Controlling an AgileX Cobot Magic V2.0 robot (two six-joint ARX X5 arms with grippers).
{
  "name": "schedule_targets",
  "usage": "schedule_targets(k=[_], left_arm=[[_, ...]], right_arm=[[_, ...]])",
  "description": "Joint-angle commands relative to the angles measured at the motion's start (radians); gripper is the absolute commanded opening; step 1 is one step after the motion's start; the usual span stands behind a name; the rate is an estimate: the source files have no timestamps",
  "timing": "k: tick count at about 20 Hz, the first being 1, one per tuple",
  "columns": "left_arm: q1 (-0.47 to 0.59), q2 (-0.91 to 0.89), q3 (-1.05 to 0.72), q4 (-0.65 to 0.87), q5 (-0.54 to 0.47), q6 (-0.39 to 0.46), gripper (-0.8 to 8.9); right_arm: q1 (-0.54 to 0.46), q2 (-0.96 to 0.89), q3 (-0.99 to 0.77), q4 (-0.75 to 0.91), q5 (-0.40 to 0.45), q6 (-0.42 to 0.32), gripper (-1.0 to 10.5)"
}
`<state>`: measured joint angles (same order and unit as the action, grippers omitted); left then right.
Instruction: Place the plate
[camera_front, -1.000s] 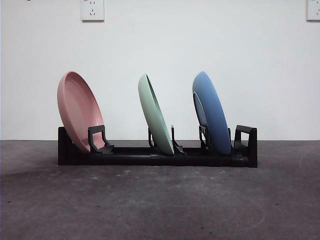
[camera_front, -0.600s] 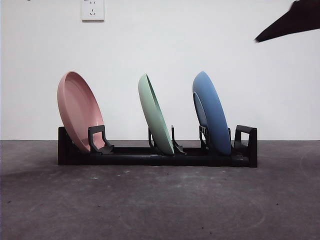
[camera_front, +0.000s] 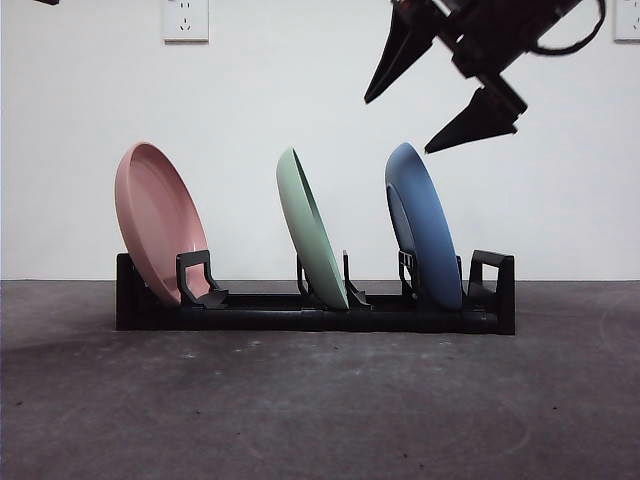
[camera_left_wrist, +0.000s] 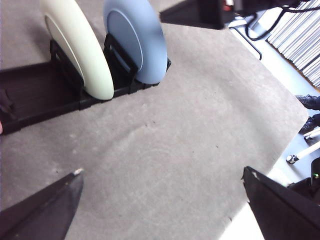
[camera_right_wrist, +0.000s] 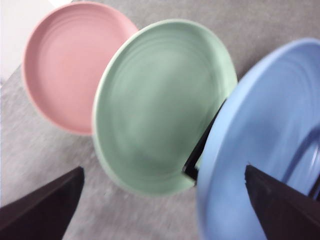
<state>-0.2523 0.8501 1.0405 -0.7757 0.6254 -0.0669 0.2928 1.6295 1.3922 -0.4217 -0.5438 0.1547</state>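
A black rack is sitting on the grey desk, and it serves as the landmark here. Three plates are standing on edge in its slots, each leaning toward the rack's pink-plate end: the pink plate is resting at one end, the green plate is standing in the middle slot, and the blue plate is sitting in the slot nearest the other end, just beside the rack's upright end bracket. The plates are standing apart from one another, none touching its neighbour. The right hand is hanging above the rack's blue-plate end, its two black jaws spread wide and holding nothing, with the lower jaw tip just beside the blue plate's top rim and not touching it. In the right wrist view the three plates are showing face-on and somewhat blurred, with the blue plate nearest, the green plate behind it and the pink plate farthest. The left hand is waiting away from the rack over bare desk, its jaws likewise spread and empty; its wrist view is showing the green plate and the blue plate in the rack from behind. On the wall behind the rack, a white socket is showing above the pink plate.
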Motion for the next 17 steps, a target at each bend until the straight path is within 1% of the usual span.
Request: schedule_targets(k=[1, 3, 4, 6, 7, 8, 10, 13, 17], left_arm=[[-0.003, 0.006, 0.024, 0.004, 0.003, 0.002, 4.99], [-0.003, 0.006, 0.024, 0.004, 0.003, 0.002, 5.00], [-0.003, 0.006, 0.024, 0.004, 0.003, 0.003, 5.00], [-0.003, 0.006, 0.024, 0.004, 0.003, 0.003, 4.99], [-0.003, 0.006, 0.024, 0.004, 0.003, 0.003, 5.00], [-0.003, 0.006, 0.024, 0.004, 0.003, 0.003, 5.00], [-0.003, 0.006, 0.024, 0.003, 0.003, 0.003, 5.00], [-0.003, 0.006, 0.024, 0.002, 0.002, 0.003, 5.00], [-0.003, 0.006, 0.024, -0.009, 0.002, 0.007, 5.00]], right_arm=[[0.004, 0.053, 0.024, 0.030, 0.003, 0.005, 4.9], [0.004, 0.082, 0.024, 0.037, 0.003, 0.005, 4.6], [0.004, 0.093, 0.024, 0.038, 0.003, 0.005, 4.0], [0.004, 0.097, 0.023, 0.039, 0.034, 0.003, 2.8], [0.004, 0.097, 0.023, 0.045, 0.050, 0.003, 2.3], [0.004, 0.097, 0.023, 0.051, 0.048, 0.005, 2.0], [-0.001, 0.097, 0.023, 0.051, 0.047, 0.018, 1.6], [-0.002, 0.097, 0.023, 0.051, 0.047, 0.029, 0.6], [-0.002, 0.086, 0.024, 0.052, 0.039, 0.059, 0.1]])
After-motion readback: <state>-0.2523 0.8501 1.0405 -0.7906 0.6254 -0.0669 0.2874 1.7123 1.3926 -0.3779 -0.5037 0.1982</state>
